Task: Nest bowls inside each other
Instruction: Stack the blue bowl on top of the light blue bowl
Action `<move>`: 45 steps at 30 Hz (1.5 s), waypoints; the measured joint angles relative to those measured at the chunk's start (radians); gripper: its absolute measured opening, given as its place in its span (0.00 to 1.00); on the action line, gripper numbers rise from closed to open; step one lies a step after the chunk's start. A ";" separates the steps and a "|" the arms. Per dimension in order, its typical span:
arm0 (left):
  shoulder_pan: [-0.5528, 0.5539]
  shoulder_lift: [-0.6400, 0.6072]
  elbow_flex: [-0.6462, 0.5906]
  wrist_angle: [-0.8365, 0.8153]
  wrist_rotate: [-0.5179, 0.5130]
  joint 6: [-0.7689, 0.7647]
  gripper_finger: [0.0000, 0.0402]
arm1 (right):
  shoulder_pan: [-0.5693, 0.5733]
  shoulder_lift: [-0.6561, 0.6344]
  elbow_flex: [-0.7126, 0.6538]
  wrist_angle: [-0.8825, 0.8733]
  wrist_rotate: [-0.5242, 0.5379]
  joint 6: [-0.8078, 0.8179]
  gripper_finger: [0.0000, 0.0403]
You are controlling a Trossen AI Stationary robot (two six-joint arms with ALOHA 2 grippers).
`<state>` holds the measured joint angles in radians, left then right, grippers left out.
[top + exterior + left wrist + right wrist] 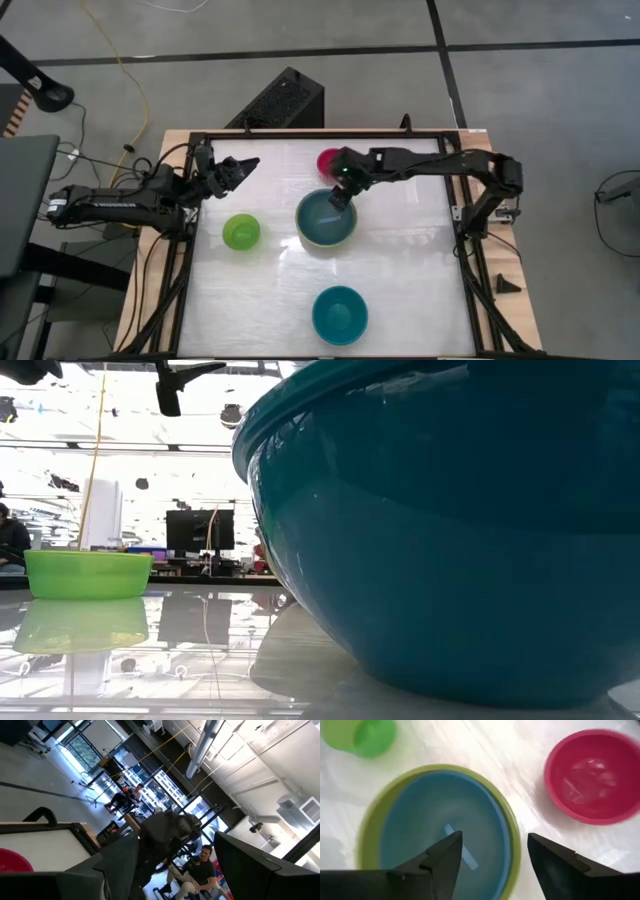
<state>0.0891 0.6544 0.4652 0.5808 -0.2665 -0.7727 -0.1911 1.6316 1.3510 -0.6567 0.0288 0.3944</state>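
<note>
A light blue bowl (445,830) sits nested inside a large olive-green bowl (367,825) at the table's middle (327,220). My right gripper (495,855) hangs open just above their far rim (342,192), touching nothing. A magenta bowl (329,160) stands on the table just beyond, a small bright green bowl (241,231) to the left, and a teal bowl (340,314) near the front edge. My left gripper (236,170) is held open in the air at the far left, well away from every bowl.
The teal bowl (450,530) fills the low view, with the green bowl (88,573) behind it at the left. A black metal frame (470,250) rims the white tabletop. A black box (280,100) stands beyond the far edge. People sit in the room behind (200,865).
</note>
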 joint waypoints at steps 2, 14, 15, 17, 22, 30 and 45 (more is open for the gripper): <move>0.000 0.000 0.000 0.000 0.000 0.000 0.62 | 0.022 -0.050 0.000 -0.036 0.000 0.015 0.65; 0.000 0.000 0.000 -0.007 0.026 0.010 0.62 | 0.377 -0.329 -0.303 0.028 -0.007 0.419 0.62; 0.000 0.000 0.000 -0.007 0.026 0.013 0.62 | 0.411 -0.335 -0.335 0.085 -0.016 0.465 0.62; 0.000 0.000 0.000 -0.013 0.025 0.019 0.62 | 0.470 -0.333 -0.391 0.214 -0.055 0.552 0.62; 0.000 0.000 0.000 -0.017 0.022 0.024 0.62 | 0.585 -0.216 -0.444 0.399 -0.109 0.704 0.62; 0.000 0.000 0.000 -0.025 0.042 0.000 0.62 | 0.688 -0.042 -0.443 0.518 -0.137 0.837 0.62; 0.000 0.000 0.000 -0.026 0.046 -0.008 0.62 | 0.607 0.060 -0.357 0.626 -0.276 0.679 0.10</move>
<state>0.0895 0.6544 0.4652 0.5552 -0.2203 -0.7807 0.4161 1.6916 0.9941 -0.0308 -0.2473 1.0735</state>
